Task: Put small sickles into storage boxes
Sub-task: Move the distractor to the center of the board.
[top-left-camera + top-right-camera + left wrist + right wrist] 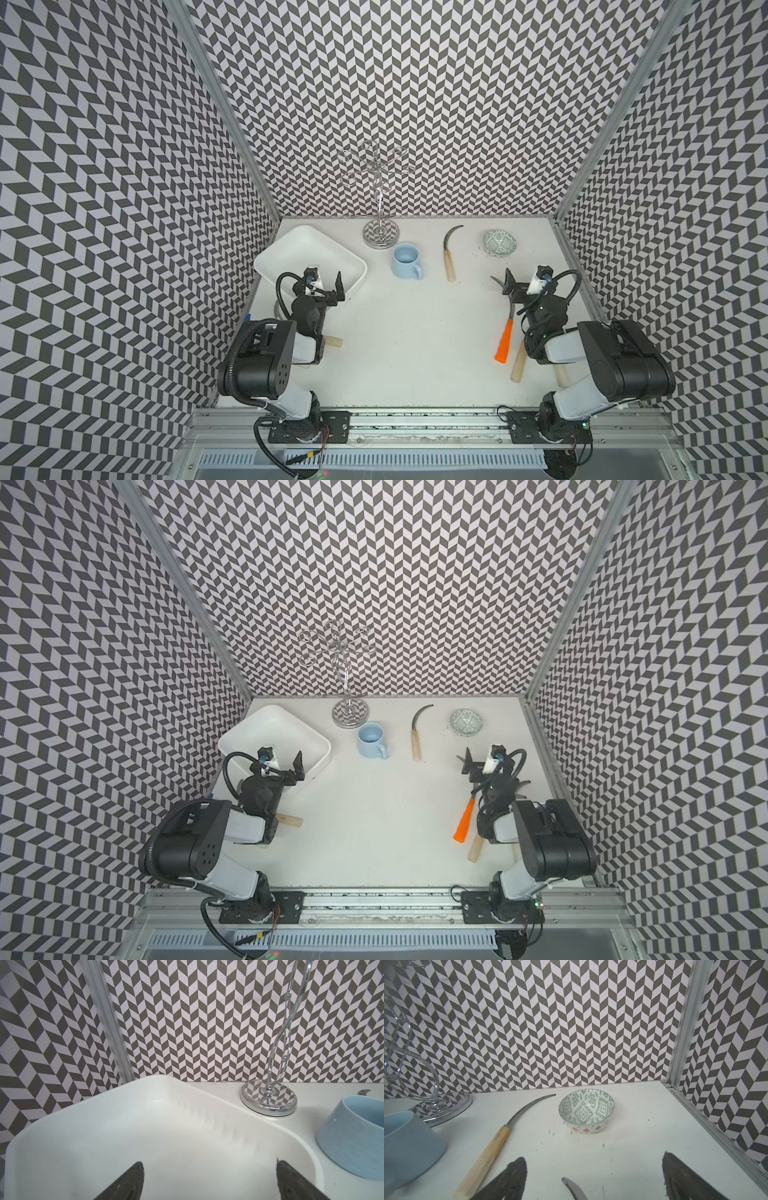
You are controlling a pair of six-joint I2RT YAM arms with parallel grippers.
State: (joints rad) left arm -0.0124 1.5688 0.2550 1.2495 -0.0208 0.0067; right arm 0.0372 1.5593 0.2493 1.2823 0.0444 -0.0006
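Left tool (208, 1164) was held wide open over the sickle-free storage tray (309, 249). Right tool (594, 1158), also open and empty, was poised above the orange-handled sickle (505, 343) on the bench (415, 332), presumably for pickup.

Rear left: white tray (291, 245), left gripper (326, 287) above its near edge, jaws apart. 1 wooden-handled sickle (449, 254) lies between mug (405, 261) and bowl (500, 243).

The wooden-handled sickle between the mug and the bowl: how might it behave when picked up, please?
The sickle probably stays rigid: metal blade, wooden handle. Its rounded handle might twist in a grip. The curved blade likely tips it if held off-centre.
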